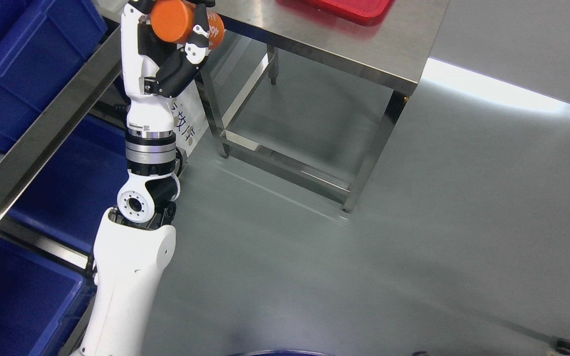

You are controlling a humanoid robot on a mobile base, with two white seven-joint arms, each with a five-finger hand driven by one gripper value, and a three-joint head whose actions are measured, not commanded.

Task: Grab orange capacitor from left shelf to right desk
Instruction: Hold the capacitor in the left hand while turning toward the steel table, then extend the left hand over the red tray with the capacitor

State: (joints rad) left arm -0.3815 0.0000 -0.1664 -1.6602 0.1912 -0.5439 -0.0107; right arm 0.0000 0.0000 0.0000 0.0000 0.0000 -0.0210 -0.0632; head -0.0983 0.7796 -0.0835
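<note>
Overhead, the left hand [176, 44] clamps an orange capacitor [186, 21] whose white print reads partly "46".

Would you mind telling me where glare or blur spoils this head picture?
Head view: a bright glare band washes out the floor at upper right; the steel desk reflects softly; the left hand and orange capacitor stay sharp.

One orange capacitor [178, 21], one red tray [349, 9]
</note>
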